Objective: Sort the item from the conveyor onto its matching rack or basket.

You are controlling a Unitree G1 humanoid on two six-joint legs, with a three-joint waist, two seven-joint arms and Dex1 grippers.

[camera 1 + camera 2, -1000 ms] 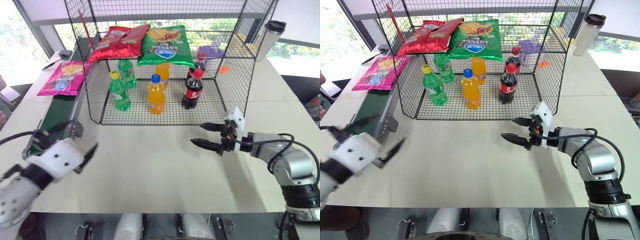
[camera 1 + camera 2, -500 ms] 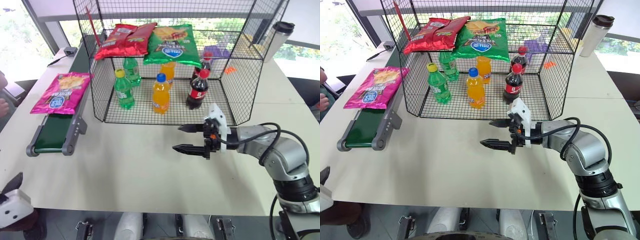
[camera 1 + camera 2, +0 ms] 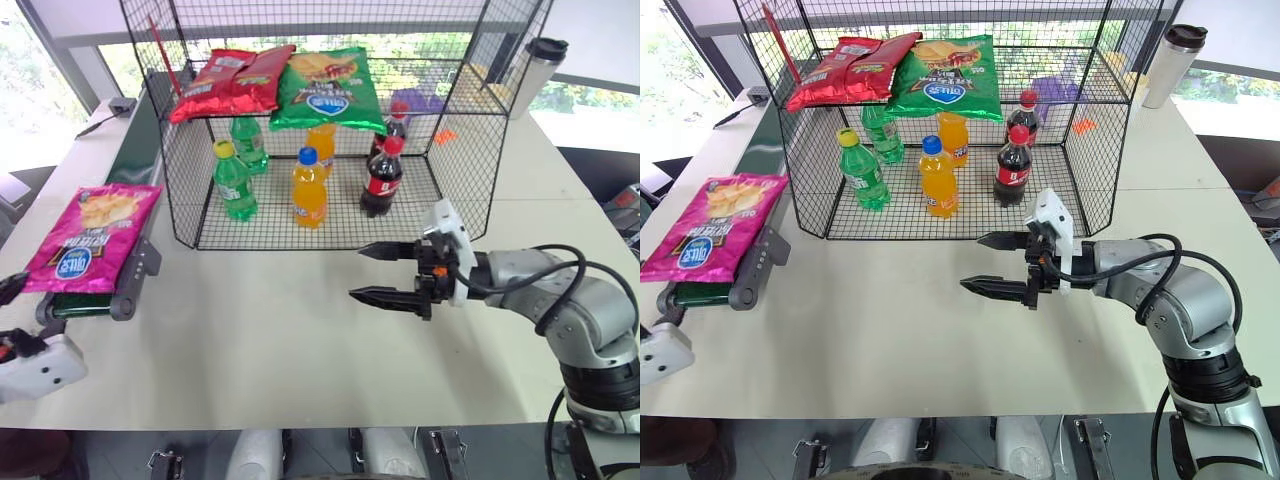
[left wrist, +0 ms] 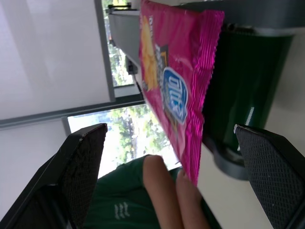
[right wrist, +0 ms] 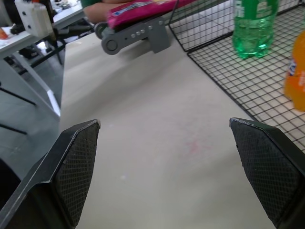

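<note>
You're in the approach: the pink snack bag lies ungrasped at the conveyor's near end, both the left gripper and right gripper gape wide and empty, so next close the left on it and lift toward the rack's upper shelf.

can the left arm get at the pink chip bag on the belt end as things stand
Probably yes. The left pincer is open and faces the pink chip bag at the conveyor end, with nothing between them; a person's fingers sit close below the bag.
</note>
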